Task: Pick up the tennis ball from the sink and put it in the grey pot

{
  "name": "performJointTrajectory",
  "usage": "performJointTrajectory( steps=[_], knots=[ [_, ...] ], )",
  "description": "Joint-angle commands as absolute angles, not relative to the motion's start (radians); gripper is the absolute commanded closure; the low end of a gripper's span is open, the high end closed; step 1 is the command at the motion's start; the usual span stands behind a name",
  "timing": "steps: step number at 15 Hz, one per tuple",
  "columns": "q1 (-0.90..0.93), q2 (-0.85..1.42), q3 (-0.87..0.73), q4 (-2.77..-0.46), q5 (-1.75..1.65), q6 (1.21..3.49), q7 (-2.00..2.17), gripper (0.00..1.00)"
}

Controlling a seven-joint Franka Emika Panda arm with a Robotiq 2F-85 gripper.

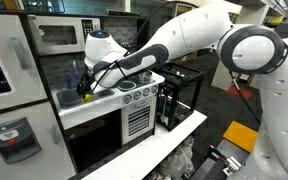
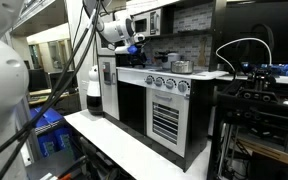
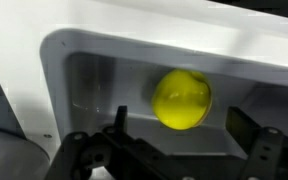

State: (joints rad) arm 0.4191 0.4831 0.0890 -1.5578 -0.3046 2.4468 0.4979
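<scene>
The tennis ball (image 3: pixel 182 98), yellow-green, lies in the grey sink (image 3: pixel 94 80) towards the front wall of the basin. My gripper (image 3: pixel 184 128) is open just above the basin, with one dark finger on each side of the ball and below it in the wrist view, not touching it. In both exterior views the gripper (image 1: pixel 84 90) (image 2: pixel 134 47) hangs over the sink (image 1: pixel 69 98) at the end of the toy-kitchen counter, and the ball is visible under it in the first. A small grey pot (image 2: pixel 181 67) stands on the stovetop, beside a darker vessel (image 2: pixel 165 60).
The white counter (image 3: pixel 24 110) surrounds the basin. A toy microwave (image 1: pixel 59 35) sits above the counter, close to the arm. The oven front with knobs (image 1: pixel 134 98) is below. A black frame rack (image 1: pixel 179 100) stands beside the kitchen on a white table (image 1: pixel 174 140).
</scene>
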Motion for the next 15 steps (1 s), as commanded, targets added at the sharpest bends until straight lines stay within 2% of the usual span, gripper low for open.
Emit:
performJointTrajectory(
  steps=[1, 15],
  knots=[
    [0.452, 0.554, 0.051, -1.475, -0.316, 2.446, 0.531, 0.00],
    [0.485, 0.689, 0.020, -1.327, -0.291, 2.438, 0.526, 0.00]
  ],
)
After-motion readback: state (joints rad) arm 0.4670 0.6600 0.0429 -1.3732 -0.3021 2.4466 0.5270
